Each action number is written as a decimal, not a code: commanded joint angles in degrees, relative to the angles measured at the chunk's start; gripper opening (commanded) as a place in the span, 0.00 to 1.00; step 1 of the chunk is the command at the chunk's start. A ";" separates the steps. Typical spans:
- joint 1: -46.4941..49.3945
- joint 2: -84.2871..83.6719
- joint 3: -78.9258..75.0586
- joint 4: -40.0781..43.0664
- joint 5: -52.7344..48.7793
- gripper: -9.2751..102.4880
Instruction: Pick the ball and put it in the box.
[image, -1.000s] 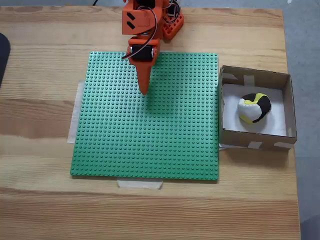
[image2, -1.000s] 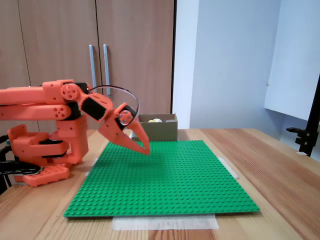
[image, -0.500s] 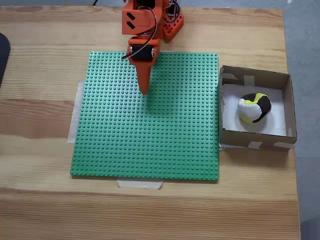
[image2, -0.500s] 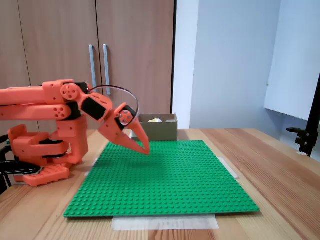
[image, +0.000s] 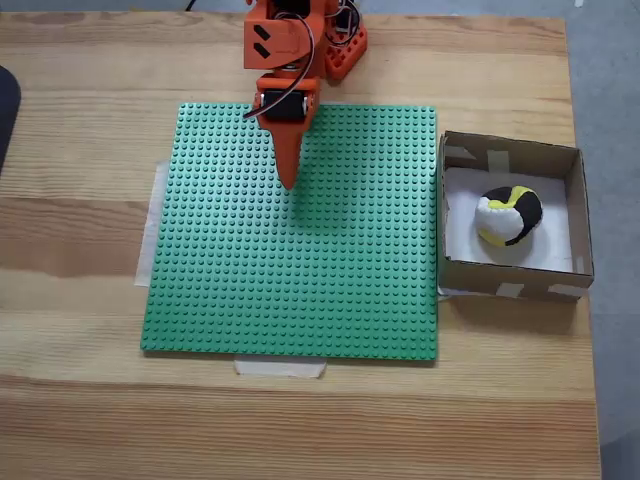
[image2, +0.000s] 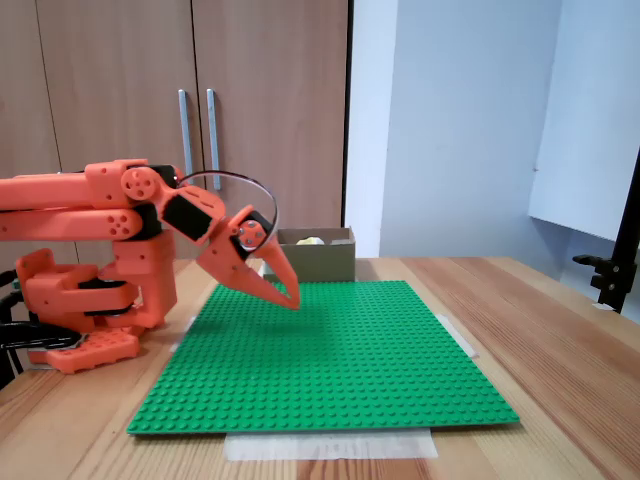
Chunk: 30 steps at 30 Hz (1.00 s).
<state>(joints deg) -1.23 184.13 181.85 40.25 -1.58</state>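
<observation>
Ball lies inside the box at three o'clock of the mat, so the task looks finished; the fingers, closed and empty, need only retreat.

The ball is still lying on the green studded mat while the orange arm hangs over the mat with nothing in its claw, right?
Not quite: the ball lies inside the box, as the fixed view from above shows. The gripper does hang over the green mat, shut and holding nothing.
</observation>
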 joint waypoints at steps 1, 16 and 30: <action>0.35 0.44 1.67 -0.79 -1.05 0.08; 0.18 0.44 1.67 -0.88 -3.25 0.08; 0.18 0.44 1.67 -0.88 -3.25 0.08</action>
<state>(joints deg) -1.23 184.13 181.85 40.25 -4.39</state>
